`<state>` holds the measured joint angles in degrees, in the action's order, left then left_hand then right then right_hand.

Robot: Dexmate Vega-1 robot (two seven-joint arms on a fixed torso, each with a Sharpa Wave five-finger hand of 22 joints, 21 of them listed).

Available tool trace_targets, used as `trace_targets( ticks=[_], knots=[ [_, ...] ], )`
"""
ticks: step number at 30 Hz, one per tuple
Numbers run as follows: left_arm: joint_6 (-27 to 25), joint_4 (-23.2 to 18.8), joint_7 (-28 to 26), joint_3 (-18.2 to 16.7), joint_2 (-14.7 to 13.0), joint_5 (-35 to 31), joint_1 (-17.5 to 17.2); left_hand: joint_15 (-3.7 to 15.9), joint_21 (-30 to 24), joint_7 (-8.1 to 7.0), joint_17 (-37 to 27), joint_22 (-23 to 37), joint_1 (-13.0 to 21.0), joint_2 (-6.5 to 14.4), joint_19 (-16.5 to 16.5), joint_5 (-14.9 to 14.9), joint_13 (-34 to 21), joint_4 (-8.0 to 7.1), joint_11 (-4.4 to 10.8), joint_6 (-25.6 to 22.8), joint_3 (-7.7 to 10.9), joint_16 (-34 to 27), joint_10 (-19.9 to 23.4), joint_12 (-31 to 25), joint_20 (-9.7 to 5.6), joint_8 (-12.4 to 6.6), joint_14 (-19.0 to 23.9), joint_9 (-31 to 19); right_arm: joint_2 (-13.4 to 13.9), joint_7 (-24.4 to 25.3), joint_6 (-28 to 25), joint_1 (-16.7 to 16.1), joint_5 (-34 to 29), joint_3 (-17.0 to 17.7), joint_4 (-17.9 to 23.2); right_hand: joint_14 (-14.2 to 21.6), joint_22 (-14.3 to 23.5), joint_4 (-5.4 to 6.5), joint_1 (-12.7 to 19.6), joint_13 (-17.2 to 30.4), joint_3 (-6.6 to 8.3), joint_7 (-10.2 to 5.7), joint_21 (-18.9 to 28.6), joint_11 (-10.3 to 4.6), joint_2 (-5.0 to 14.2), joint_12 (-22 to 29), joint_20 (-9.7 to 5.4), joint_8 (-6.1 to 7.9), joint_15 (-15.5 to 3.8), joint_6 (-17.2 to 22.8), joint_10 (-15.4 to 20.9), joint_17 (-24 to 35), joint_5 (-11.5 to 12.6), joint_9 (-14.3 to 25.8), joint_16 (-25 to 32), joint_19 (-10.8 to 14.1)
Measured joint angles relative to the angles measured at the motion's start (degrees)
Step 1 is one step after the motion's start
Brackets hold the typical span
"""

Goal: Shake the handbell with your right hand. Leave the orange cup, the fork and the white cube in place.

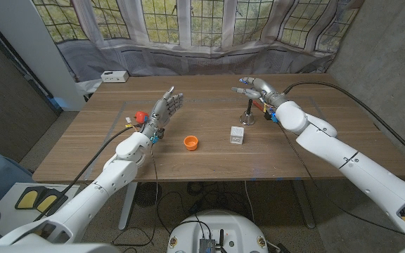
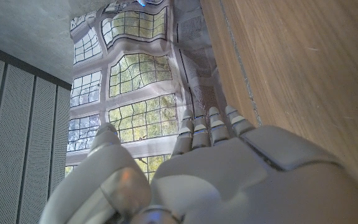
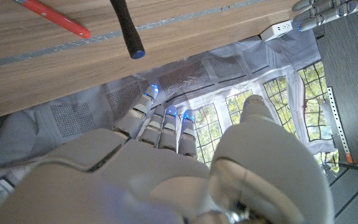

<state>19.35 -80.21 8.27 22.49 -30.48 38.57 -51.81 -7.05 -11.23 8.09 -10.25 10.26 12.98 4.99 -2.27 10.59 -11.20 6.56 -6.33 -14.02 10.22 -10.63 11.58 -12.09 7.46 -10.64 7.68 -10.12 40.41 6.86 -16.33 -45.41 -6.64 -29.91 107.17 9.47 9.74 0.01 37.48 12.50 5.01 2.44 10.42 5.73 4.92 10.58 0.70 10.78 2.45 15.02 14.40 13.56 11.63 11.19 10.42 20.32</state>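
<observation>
Handbell (image 1: pixel 248 113) stands upright on the table (image 1: pixel 315 158), just below the right hand (image 1: pixel 257 88), which hovers with fingers spread, holding nothing. White cube (image 1: pixel 237 135) and orange cup (image 1: pixel 191 143) sit nearby; left hand (image 1: pixel 162 112) also empty, fingers apart

We saw soft, even daylight on the table (image 1: pixel 209 158), with only faint shadows under the objects. In both wrist views the windows (image 2: pixel 138 74) glared bright behind, the near hands looked blurred, and straight lines bowed toward the edges.
</observation>
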Motion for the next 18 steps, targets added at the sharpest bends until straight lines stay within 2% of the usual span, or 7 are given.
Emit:
trace_targets(
  ticks=[2,3,8,18],
  knots=[
    [0.00,-0.01,-0.06,0.12,-0.13,-0.44,0.36,0.00,0.00,0.00,0.00,0.00,0.00,0.00,0.00,0.00,0.00,0.00,0.00,0.00,0.00,0.00,0.00,0.00,0.00,0.00,0.00,0.00,0.11,1.62,3.29,-0.67,1.62,0.71,-0.31,-0.52,0.00,0.00,0.00,-0.01,0.00,0.00,0.00,0.13,0.00,0.00,-0.28,0.00,0.09,0.00,-0.13,0.00,0.00,-0.01,0.00,-0.28],
    [0.00,-0.01,-0.12,0.12,-0.13,-0.55,0.36,0.00,0.00,0.00,0.00,0.00,0.00,0.00,0.00,0.00,0.00,0.00,-0.19,0.00,0.00,0.00,-0.19,0.00,0.00,0.00,0.00,0.00,0.15,1.62,3.29,-0.89,1.62,0.93,-0.39,-0.61,0.00,0.00,0.00,-0.01,0.00,0.00,0.00,0.23,0.00,0.00,-0.28,0.00,0.00,0.00,-0.22,0.00,0.00,-0.01,0.00,-0.28],
    [0.00,-1.08,-1.45,0.19,-0.51,-1.85,0.69,-0.04,0.00,-0.22,0.00,0.00,0.00,0.00,0.00,0.00,0.00,0.00,-1.34,0.26,0.00,0.00,-0.13,0.00,0.00,0.00,-0.04,0.00,0.56,3.77,9.83,-2.80,5.17,3.01,-1.21,-0.78,0.00,0.00,0.00,0.00,0.00,0.03,0.00,0.42,0.00,0.00,0.05,0.00,0.17,0.03,-0.41,0.01,-0.28,0.00,0.00,-0.61],
    [0.84,-3.76,-4.46,-0.03,-1.26,-4.26,-0.50,-0.53,0.00,-0.32,0.00,0.00,-0.31,-0.31,0.00,0.00,-0.01,0.00,-1.36,0.76,0.00,0.00,-0.11,0.00,0.00,0.00,0.11,0.00,0.75,4.49,19.38,-5.72,11.55,6.35,-3.34,-1.03,0.00,0.00,-0.23,0.00,0.00,-0.10,0.00,0.73,0.23,0.00,0.02,0.26,0.42,0.55,-0.71,0.01,-0.28,0.00,0.00,-0.58]
  ],
)
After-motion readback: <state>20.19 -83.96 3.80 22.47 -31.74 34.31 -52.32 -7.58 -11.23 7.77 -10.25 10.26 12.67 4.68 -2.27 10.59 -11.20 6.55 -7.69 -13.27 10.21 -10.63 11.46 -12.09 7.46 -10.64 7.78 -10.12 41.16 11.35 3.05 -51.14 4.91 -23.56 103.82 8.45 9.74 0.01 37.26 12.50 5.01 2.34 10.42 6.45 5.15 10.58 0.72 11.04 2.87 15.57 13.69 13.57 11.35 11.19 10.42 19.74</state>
